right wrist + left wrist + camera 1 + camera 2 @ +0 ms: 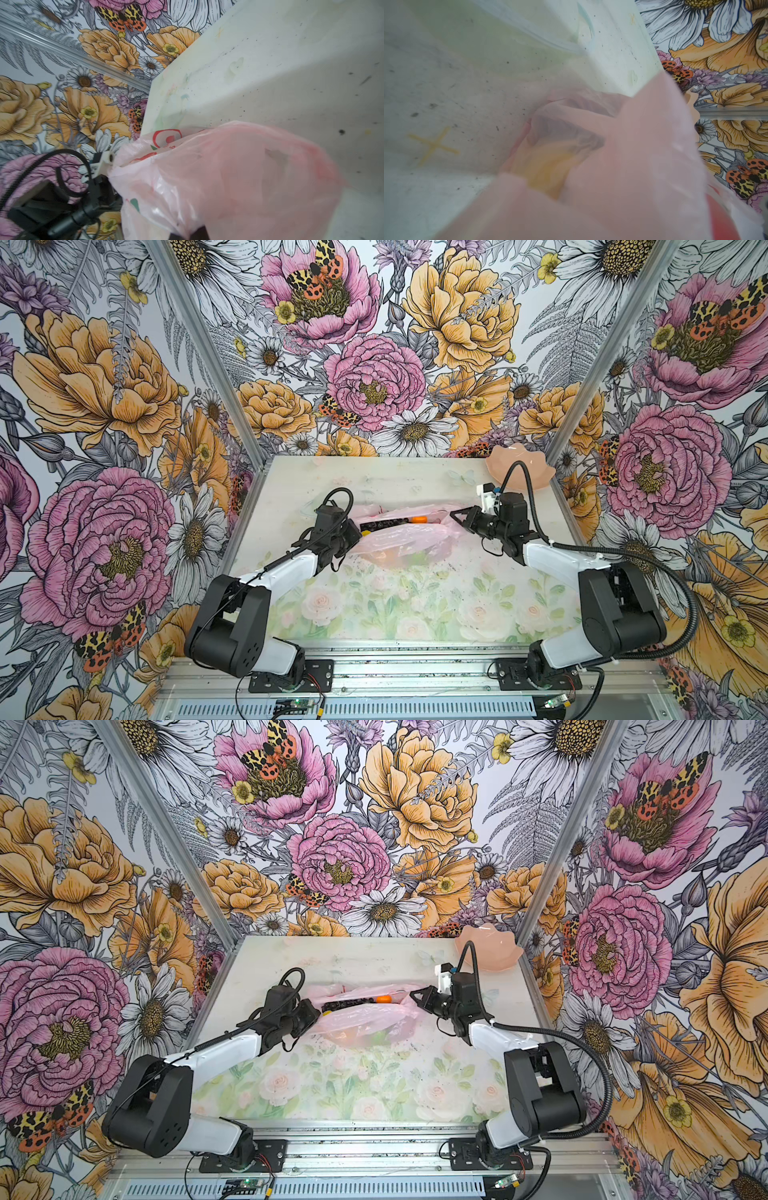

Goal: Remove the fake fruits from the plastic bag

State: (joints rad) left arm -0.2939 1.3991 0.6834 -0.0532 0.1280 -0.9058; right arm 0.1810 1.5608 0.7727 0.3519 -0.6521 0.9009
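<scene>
The pale-pink plastic bag (407, 537) (365, 1017) lies on its side mid-table, its mouth stretched between my two grippers. In the mouth show a black grape bunch (382, 524), an orange (419, 519) and a yellow tip (366, 532). More fruit shows dimly through the film near the front. My left gripper (356, 533) is shut at the bag's left end, where pink film (643, 166) covers its jaws and a yellow fruit (548, 166) shows behind it. My right gripper (455, 516) is shut on the bag's right end (239, 176).
A peach petal-edged bowl (519, 470) (488, 946) stands at the back right corner, behind the right arm. Floral walls close in the table on three sides. The floral-printed table surface (415, 605) stretches in front of the bag.
</scene>
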